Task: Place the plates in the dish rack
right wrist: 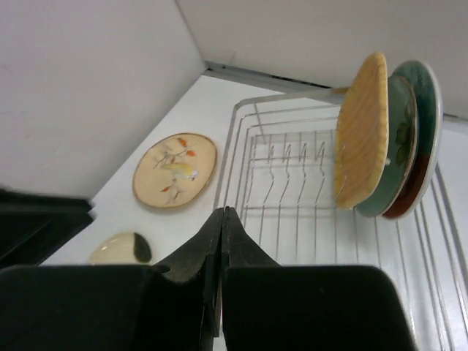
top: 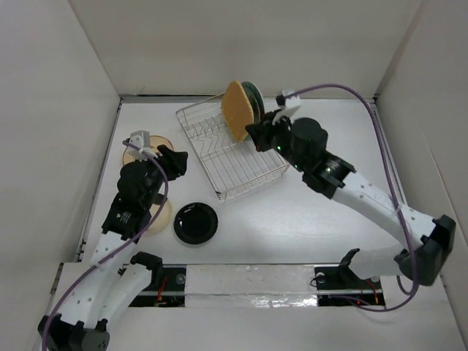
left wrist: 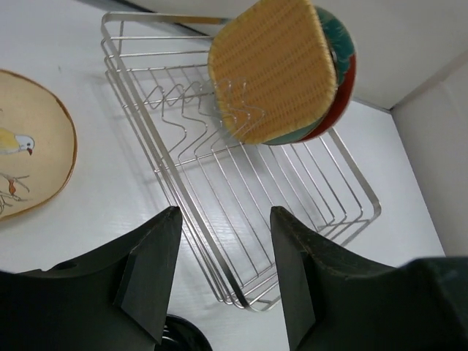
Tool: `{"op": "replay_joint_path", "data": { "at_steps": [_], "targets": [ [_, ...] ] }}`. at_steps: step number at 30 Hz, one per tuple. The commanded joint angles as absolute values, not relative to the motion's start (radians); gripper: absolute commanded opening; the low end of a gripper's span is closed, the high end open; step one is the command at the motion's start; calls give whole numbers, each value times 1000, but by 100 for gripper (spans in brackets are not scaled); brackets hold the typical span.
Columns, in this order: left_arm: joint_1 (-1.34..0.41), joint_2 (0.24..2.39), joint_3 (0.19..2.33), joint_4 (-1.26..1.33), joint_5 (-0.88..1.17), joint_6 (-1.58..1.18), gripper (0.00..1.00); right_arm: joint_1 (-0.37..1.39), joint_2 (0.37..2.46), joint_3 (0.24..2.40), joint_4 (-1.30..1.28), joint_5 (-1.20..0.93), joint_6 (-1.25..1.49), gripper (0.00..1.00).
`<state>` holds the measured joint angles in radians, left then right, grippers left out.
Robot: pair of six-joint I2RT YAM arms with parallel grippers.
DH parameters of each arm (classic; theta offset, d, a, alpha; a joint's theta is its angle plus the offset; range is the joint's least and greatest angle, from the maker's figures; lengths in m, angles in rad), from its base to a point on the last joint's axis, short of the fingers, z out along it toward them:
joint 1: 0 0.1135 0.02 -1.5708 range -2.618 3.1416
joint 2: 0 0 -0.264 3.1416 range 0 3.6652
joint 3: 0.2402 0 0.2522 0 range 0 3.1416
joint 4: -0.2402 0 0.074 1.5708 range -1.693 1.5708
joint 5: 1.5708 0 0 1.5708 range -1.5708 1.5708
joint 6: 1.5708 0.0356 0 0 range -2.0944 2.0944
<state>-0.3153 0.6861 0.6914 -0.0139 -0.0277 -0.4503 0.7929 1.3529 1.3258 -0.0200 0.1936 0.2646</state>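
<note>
I see left end effector (left wrist: pixel 225 216) partly open, empty, above table (top: pixel 307 227) beside dish rack (top: pixel 234 170); right end effector (right wrist: pixel 223 213) pinched closed, empty. Standing in rack: bamboo plate (top: pixel 238 111), two more behind; black plate (top: pixel 195 221) on table.

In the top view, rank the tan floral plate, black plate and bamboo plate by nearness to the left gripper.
1. Tan floral plate, just left of the left gripper.
2. Black plate, toward the bases.
3. Bamboo plate, upright in the dish rack.
</note>
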Motion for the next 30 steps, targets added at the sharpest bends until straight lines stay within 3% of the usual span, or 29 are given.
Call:
{"op": "replay_joint_path", "data": {
  "at_steps": [1, 4, 6, 7, 8, 11, 14, 16, 23, 30],
  "targets": [
    [-269, 782, 753, 46, -54, -538, 49, 811, 1254, 1066, 187, 166, 396, 0],
    [-195, 831, 755, 87, -9, -571, 51, 840, 1126, 857, 238, 128, 471, 0],
    [-67, 871, 753, 101, 9, -586, 51, 865, 1047, 770, 256, 106, 483, 7],
    [-4, 891, 747, 107, 125, -595, 51, 865, 1025, 737, 252, 109, 482, 10],
    [91, 941, 741, 118, 176, -606, 51, 874, 1008, 686, 249, 109, 468, 19],
    [130, 1021, 712, 147, 216, -638, 51, 874, 971, 643, 229, 127, 440, 33],
    [215, 1086, 693, 175, 221, -661, 51, 874, 957, 641, 204, 143, 428, 56],
    [277, 1126, 707, 169, 197, -658, 51, 874, 945, 629, 203, 155, 426, 61],
    [455, 1313, 701, 195, 218, -660, 50, 874, 862, 607, 144, 164, 423, 62],
    [456, 1445, 753, 167, 176, -611, 51, 874, 828, 595, 133, 161, 422, 62]
  ]
}}
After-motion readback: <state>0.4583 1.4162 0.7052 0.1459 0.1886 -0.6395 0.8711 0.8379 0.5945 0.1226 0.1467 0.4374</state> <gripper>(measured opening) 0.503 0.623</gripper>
